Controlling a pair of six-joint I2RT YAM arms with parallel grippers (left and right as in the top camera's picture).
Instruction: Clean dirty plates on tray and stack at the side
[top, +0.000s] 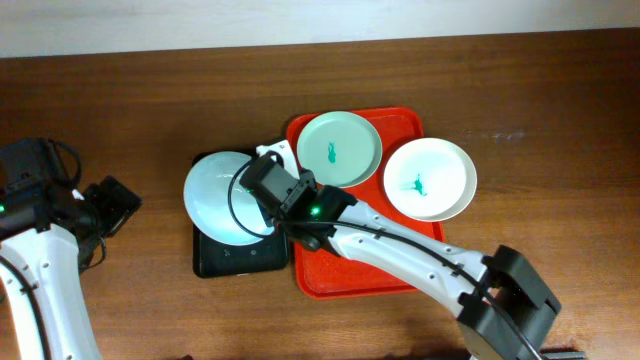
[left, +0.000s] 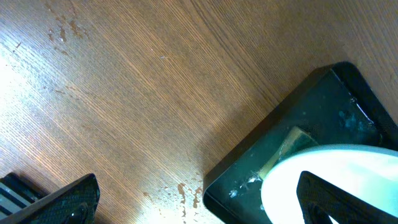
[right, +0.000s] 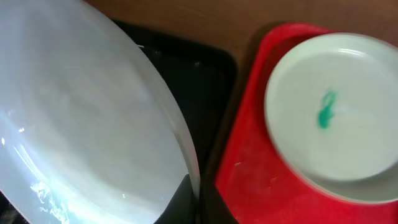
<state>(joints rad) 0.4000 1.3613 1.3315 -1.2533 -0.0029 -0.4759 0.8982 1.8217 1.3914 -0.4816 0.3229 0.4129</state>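
- The held plate (top: 218, 195), pale and showing no teal smear on its face, hangs over the black tray (top: 240, 262), left of the red tray (top: 340, 270). The right gripper (top: 268, 190) appears clamped on the plate's right rim, though its fingers are barely visible in the wrist view.
- The grip catches only one edge, and the face looks streaked with water. The plate could therefore pivot or slip out during a fast swing to the stacking spot.
- The sponge (left: 292, 144) lies in the black tray beneath the plate. Pressing down again could drag the sponge or shove the tray across the table (top: 150, 100).
- The mint plate (top: 340, 148) sits just right of the gripper, at the far left of the red tray, with its smear unwiped. A lift that drifts right could knock the held rim against it.
- The white plate (top: 430, 180), also smeared, sits across the red tray's right rim. A nudge to the tray from the right forearm, which crosses above it, might tip the plate off.
- The left gripper (top: 118, 205) waits well to the left with its fingers apart and nothing between them. If the stack goes on that side, the plate could come down on it unless one arm gives way.
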